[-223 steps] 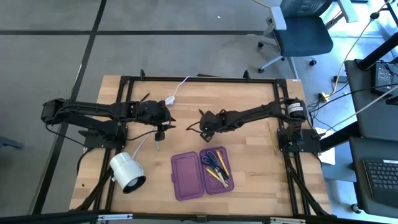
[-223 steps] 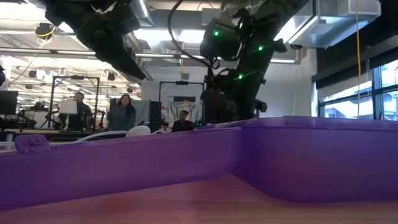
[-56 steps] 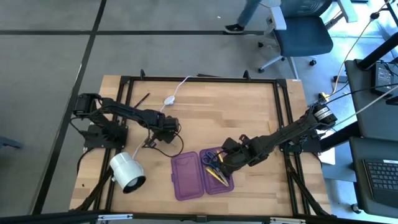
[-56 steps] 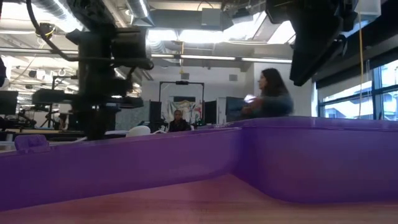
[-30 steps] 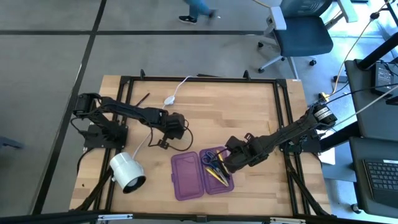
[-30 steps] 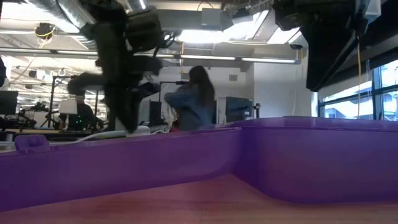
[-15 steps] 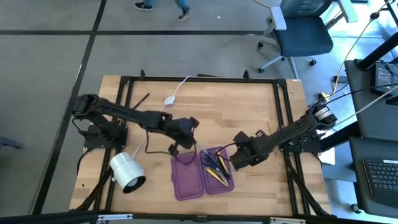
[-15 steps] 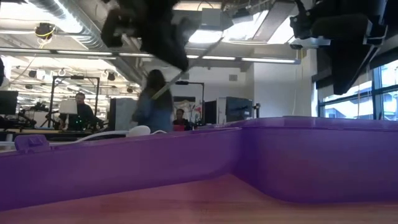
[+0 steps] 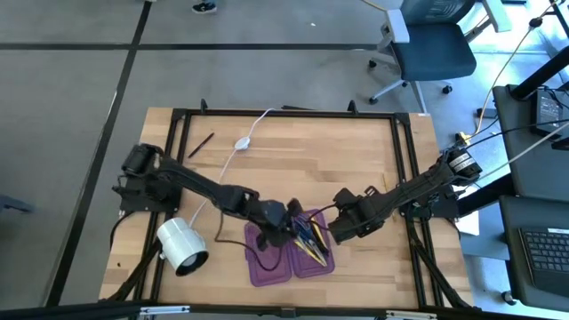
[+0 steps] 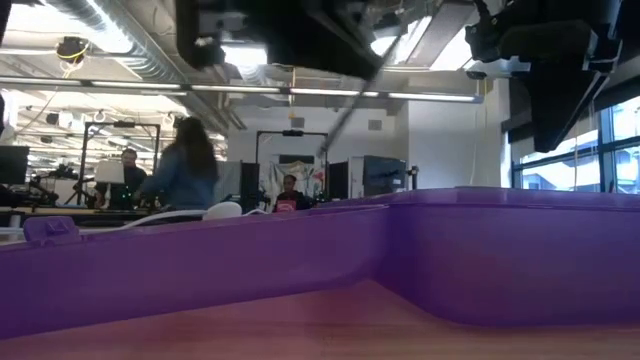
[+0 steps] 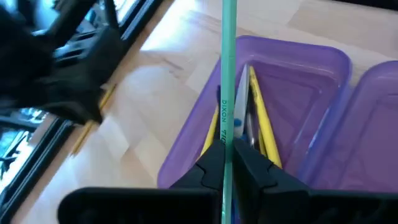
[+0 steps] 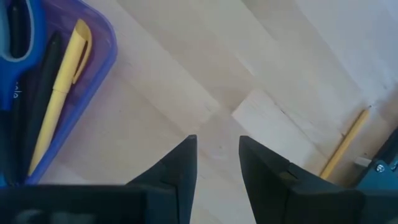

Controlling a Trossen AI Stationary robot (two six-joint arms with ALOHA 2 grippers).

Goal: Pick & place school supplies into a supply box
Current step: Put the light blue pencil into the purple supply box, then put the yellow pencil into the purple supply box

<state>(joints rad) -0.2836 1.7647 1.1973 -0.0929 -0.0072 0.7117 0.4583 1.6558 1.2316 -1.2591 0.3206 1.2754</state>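
The supply box (image 9: pixel 267 258) lies open near the table's front edge. Its right half (image 11: pixel 292 87) holds yellow pens, dark pens and blue-handled scissors (image 12: pixel 15 31). My left gripper (image 9: pixel 286 228) hangs over that half, shut on a green pencil (image 11: pixel 228 74). The low view shows the pencil as a slanted line (image 10: pixel 350 110) above the purple wall. My right gripper (image 12: pixel 214 163) stands open over bare wood just right of the box, nothing between its fingers. My left gripper pinches the green pencil's shaft (image 11: pixel 227 155) between its two fingers (image 11: pixel 208 174). The pencil runs on forward past the fingertips, over the filled half of the box. It is lifted clear and tilted, touching neither box nor table.
A white cylindrical lamp (image 9: pixel 182 246) lies at the front left, its white cable and oval switch (image 9: pixel 242 142) running to the far edge. A dark pencil (image 9: pixel 201 143) lies at the far left. A yellow pencil (image 12: pixel 345 143) lies by the right frame rail. People move in the room behind.
My left gripper has travelled from beside the lamp's cable toward the table's right and near edges, carrying the green pencil clear of the table, and now hangs over the box. My right gripper has moved toward the right and near edges, to just right of the box.
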